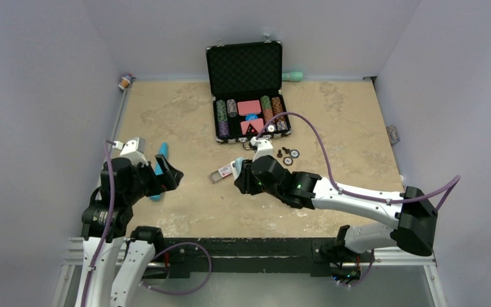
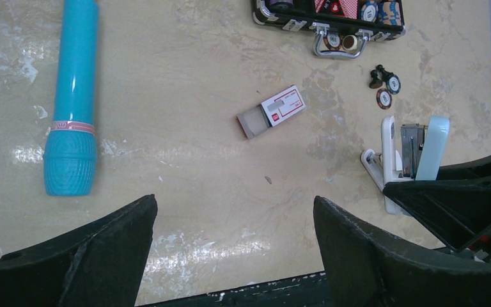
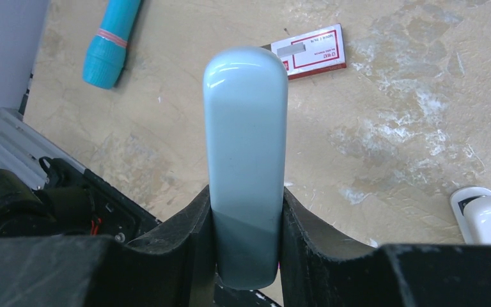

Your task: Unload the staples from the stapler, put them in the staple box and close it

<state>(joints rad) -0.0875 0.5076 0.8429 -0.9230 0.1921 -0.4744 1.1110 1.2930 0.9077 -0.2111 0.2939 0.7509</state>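
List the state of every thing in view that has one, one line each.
stapler: swung open, blue top lifted off the white base, metal magazine showing.
staple box: tray slid partly out.
chip case: lid open, standing upright.
blue flashlight: lying on its side, nothing touching it.
left gripper: open, empty.
right gripper: shut on the stapler's blue top.

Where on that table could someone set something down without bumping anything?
Bare table far left, between the chip case and the blue flashlight; more at far right, past the loose chips; also the near edge, before the staple box. Crowded mid-table: box, chips, and the stapler clamped in the right gripper.
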